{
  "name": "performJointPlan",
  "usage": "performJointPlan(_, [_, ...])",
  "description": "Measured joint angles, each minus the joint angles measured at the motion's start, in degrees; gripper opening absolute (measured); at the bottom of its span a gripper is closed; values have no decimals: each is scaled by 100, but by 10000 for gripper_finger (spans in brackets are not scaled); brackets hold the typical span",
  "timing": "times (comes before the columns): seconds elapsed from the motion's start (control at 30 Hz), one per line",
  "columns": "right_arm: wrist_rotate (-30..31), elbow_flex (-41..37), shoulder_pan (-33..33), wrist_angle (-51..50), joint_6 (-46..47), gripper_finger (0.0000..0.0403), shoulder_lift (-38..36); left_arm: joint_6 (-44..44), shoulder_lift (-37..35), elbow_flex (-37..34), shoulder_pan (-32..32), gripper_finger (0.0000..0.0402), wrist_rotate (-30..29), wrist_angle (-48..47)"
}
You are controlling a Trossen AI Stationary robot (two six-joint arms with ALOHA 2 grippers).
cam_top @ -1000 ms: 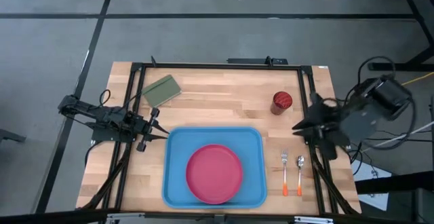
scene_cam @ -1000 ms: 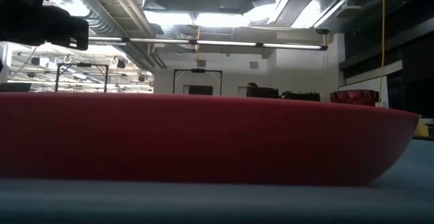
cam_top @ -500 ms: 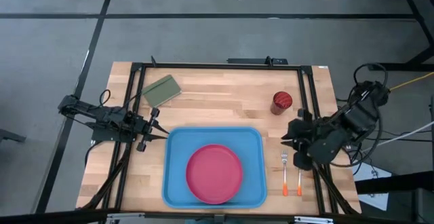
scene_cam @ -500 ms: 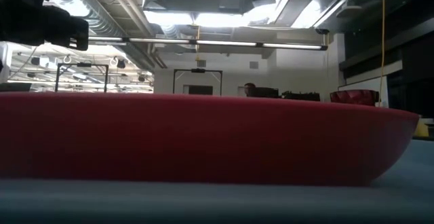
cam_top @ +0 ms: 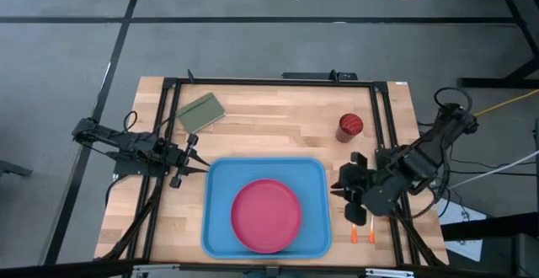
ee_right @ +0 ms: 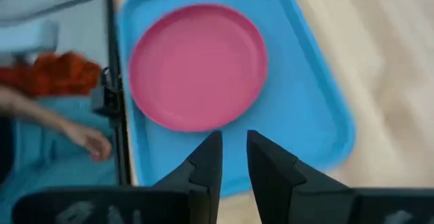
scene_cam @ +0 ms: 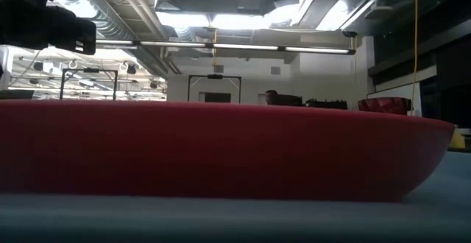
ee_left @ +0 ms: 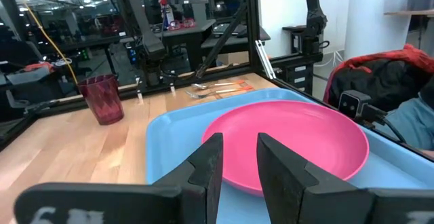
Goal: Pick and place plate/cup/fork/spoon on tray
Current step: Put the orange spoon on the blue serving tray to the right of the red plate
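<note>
Over the fork [cam_top: 353,224] and spoon [cam_top: 371,227] beside the tray [cam_top: 221,227] (plate [cam_top: 266,215] already aboard), the right gripper [cam_top: 351,185] has swung inward, fingers narrowly parted; cutlery pickup appears next.

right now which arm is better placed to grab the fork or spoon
Right. The right gripper hangs directly over the fork and spoon, just right of the tray. The left gripper waits at the tray's far left corner, with the plate in between.

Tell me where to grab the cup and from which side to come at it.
Grip the cup across its round wall near the rim, coming from above. It stands upright and alone on the bare wood, so either side is free. The right end effector, over the fork, is nearer.
</note>
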Motion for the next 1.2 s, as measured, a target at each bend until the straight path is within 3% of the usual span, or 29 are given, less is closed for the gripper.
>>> performJointPlan(0.1, [-566,-502,-54,-557,1963,73,-4,0,0,0,0,83,0,2])
performJointPlan(0.2, [-2038,-1180,-49,-719,3589,73,-4,0,0,0,0,83,0,2])
performJointPlan(0.33, [-3968,-2124,-50,-731,4464,73,0,0,0,0,0,83,0,2])
performJointPlan(0.43, [-4901,-2689,-50,-570,4842,73,2,0,0,0,0,83,0,0])
performJointPlan(0.67, [-4596,-3114,-50,512,5107,73,0,0,0,0,0,83,-1,2])
performJointPlan(1.03, [-4349,-3194,-12,585,5894,73,0,0,0,0,0,83,-2,2])
performJointPlan(1.1, [-3922,-3194,56,473,6157,73,0,0,0,0,0,83,-1,2])
performJointPlan(1.2, [-2666,-3196,170,314,6561,73,11,0,0,0,0,83,-2,2])
